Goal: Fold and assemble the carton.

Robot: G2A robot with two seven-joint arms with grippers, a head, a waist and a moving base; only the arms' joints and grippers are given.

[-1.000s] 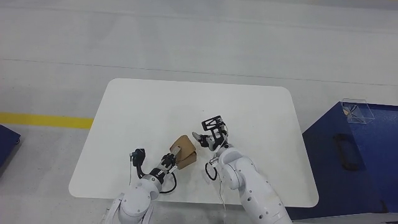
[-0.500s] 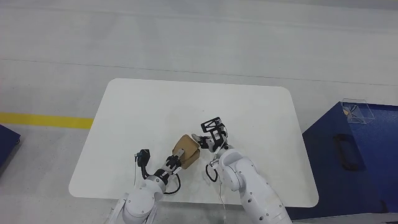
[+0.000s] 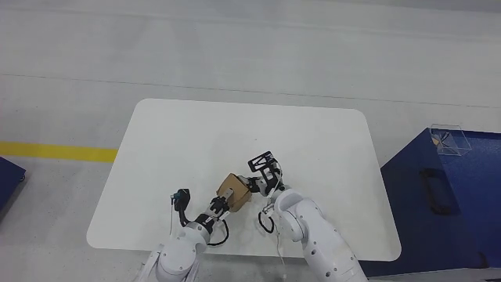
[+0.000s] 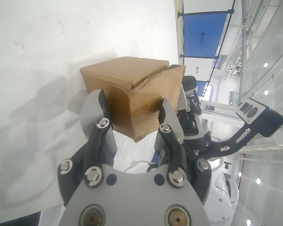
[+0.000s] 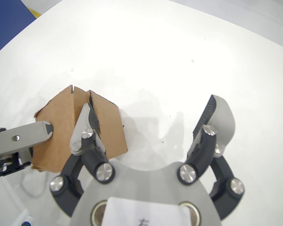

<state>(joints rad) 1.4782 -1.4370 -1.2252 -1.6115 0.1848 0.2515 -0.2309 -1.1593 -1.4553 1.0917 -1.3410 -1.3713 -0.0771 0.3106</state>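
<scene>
Left tool (image 4: pixel 132 98) clamps the carton (image 4: pixel 122 76); right tool (image 5: pixel 151 101) spread; white table (image 3: pixel 313 133), grey floor (image 3: pixel 235 39).

Top cam sat high up & looked down from far off at the whole white rounded table (image 3: pixel 235 133). Left wrist cam sat behind the left gripper (image 4: pixel 132 97), v. close, looking low across the table at the small brown cardboard carton (image 4: pixel 132 76). Right wrist cam looked down past the right gripper (image 5: pixel 151 102), close too. All 3 shared the carton & the table round it.
</scene>
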